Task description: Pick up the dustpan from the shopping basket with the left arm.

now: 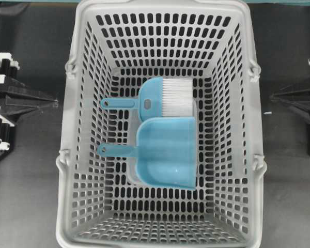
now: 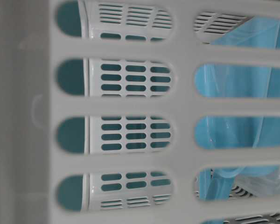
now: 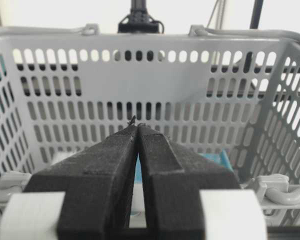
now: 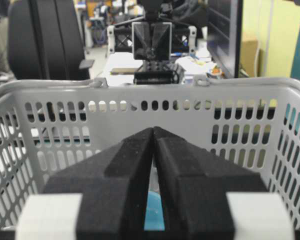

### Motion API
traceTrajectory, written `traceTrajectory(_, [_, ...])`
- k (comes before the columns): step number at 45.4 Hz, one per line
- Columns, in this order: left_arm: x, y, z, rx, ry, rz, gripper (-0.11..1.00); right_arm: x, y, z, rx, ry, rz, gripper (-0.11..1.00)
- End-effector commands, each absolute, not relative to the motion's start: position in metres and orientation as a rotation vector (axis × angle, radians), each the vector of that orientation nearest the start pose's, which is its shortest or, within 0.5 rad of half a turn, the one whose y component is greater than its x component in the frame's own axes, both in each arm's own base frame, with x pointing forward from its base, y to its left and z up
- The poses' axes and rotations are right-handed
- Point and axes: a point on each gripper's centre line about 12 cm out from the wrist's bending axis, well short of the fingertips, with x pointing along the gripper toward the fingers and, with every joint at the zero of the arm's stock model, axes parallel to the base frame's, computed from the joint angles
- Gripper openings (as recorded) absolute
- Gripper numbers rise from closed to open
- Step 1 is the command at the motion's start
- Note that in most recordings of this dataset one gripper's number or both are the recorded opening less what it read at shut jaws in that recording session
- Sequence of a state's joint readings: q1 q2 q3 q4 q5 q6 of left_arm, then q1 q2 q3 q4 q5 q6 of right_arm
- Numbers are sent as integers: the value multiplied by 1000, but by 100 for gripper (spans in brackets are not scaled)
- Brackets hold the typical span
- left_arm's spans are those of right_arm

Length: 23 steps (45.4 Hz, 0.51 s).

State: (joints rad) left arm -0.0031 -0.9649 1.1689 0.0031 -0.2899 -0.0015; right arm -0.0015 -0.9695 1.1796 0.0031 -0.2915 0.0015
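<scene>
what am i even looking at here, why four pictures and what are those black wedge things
These are four cameras on one two-armed robot at the same moment. The overhead view looks straight down into a grey shopping basket. Inside lie a light blue dustpan and, beside it, a blue hand brush with white bristles. The table-level view peers through the basket's slotted wall, so it is mostly blur. The other two cameras sit on the robot's wrists. The black wedges are each arm's gripper: the left gripper and the right gripper, both shut, holding nothing, waiting outside opposite sides of the basket.
</scene>
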Motion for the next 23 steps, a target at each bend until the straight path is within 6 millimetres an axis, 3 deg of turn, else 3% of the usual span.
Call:
traceTrajectory(1, [204, -7, 324, 18, -106, -39, 6, 200, 1, 307, 29, -117, 6, 0])
traceTrajectory(10, [218, -7, 347, 4, 58, -30, 0, 203, 1, 317, 61, -66, 4, 0])
traceTrajectory(23, [239, -8, 371, 12, 237, -26, 0, 204, 1, 312, 61, 63, 3, 0])
